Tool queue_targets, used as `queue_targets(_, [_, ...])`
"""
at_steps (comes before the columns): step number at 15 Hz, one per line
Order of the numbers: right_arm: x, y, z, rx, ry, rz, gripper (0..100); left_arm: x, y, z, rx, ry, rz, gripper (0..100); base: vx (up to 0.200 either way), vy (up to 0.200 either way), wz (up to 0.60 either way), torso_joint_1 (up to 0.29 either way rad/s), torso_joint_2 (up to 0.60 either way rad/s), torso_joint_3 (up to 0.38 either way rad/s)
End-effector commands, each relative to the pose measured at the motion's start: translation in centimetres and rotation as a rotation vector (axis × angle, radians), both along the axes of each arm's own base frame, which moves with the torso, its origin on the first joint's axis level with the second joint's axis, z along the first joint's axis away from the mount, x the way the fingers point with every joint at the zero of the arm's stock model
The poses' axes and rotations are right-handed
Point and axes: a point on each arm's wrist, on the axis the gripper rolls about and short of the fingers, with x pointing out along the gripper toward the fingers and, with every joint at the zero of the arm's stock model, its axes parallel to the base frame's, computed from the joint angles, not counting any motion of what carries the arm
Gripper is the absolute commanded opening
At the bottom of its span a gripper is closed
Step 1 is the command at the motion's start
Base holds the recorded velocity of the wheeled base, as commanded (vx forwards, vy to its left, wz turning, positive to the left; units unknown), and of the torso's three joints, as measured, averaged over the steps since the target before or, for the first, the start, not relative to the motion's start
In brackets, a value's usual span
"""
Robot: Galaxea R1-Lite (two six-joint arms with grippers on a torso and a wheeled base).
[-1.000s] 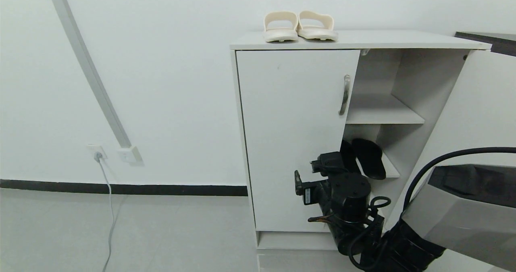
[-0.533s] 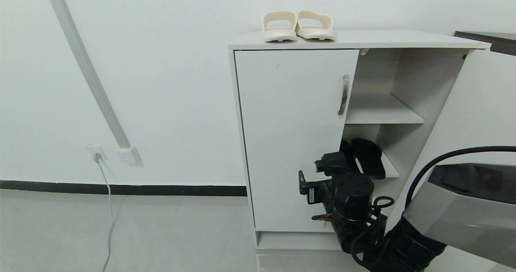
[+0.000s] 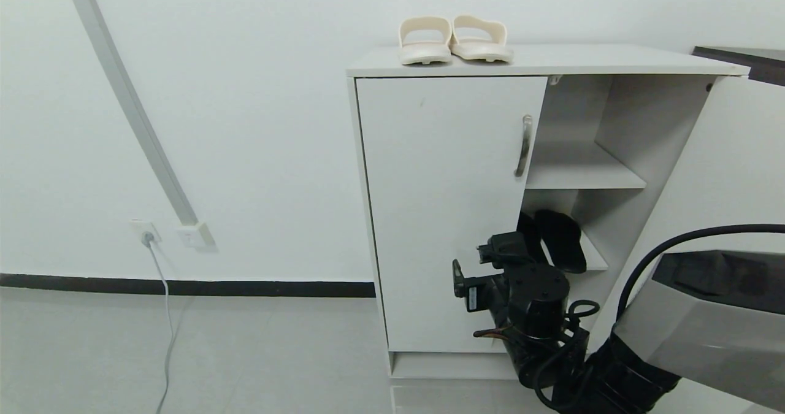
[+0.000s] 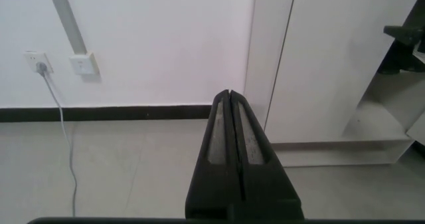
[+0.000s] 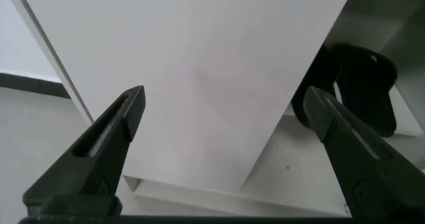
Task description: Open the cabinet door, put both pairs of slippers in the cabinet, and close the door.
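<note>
A cream pair of slippers (image 3: 454,38) sits on top of the white cabinet (image 3: 546,61). The black pair of slippers (image 3: 555,239) (image 5: 362,84) leans on the lower shelf inside. The cabinet's right door (image 3: 730,168) stands open; the left door (image 3: 441,205) (image 5: 219,64) with its metal handle (image 3: 523,145) is closed. My right gripper (image 3: 481,260) (image 5: 224,98) is open and empty, low in front of the left door's edge, beside the black slippers. My left gripper (image 4: 229,101) is shut on nothing, low over the floor, facing the cabinet's base (image 4: 332,147).
An empty upper shelf (image 3: 579,172) lies inside the open half. A wall socket (image 3: 147,233) with a grey cable (image 3: 167,316) trailing over the floor is at the left. A slanted grey conduit (image 3: 132,107) runs down the wall. Open floor lies left of the cabinet.
My right arm has hardly moved. The slippers and doors have not moved.
</note>
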Motion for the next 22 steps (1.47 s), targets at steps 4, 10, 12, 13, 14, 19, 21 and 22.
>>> queue_targets(4, [0.02, 0.02, -0.12, -0.009, 0.001, 0.000, 100, 0.00, -0.01, 0.06, 0.000, -0.002, -0.001, 0, 0.000, 0.000, 0.00, 0.030, -0.42, -0.353])
queue_targets(10, [0.01, 0.02, -0.06, -0.008, 0.000, 0.000, 100, 0.00, 0.00, 0.06, 0.000, -0.002, 0.001, 0, 0.000, 0.000, 0.00, 0.107, -0.46, -0.348])
queue_targets(12, [0.02, 0.02, -0.12, -0.009, 0.001, 0.000, 100, 0.00, 0.00, 0.06, 0.000, -0.002, 0.001, 0, 0.000, 0.000, 0.00, 0.144, -0.47, -0.330])
queue_targets(13, [0.02, 0.02, -0.12, -0.009, 0.001, 0.000, 100, 0.00, 0.00, 0.06, 0.000, -0.002, 0.001, 0, 0.000, 0.000, 0.00, 0.159, -0.47, -0.325])
queue_targets(14, [0.02, 0.02, -0.12, -0.009, 0.001, 0.000, 100, 0.00, 0.00, 0.06, 0.000, -0.002, 0.001, 0, 0.000, 0.000, 0.00, 0.168, -0.48, -0.320])
queue_targets(19, [0.02, 0.02, -0.12, -0.009, 0.001, 0.000, 100, 0.00, 0.00, 0.06, 0.000, -0.002, 0.001, 0, 0.000, 0.000, 0.00, 0.183, -0.50, -0.317])
queue_targets(21, [0.00, 0.01, -0.15, -0.010, 0.002, 0.000, 100, 0.00, 0.00, 0.06, 0.000, -0.002, 0.001, 0, 0.000, 0.000, 0.00, 0.198, -0.51, -0.310])
queue_targets(22, [0.00, 0.00, -0.15, -0.010, 0.002, -0.002, 100, 0.00, 0.00, 0.06, 0.000, -0.002, 0.001, 0, 0.000, 0.000, 0.00, 0.212, -0.52, -0.315])
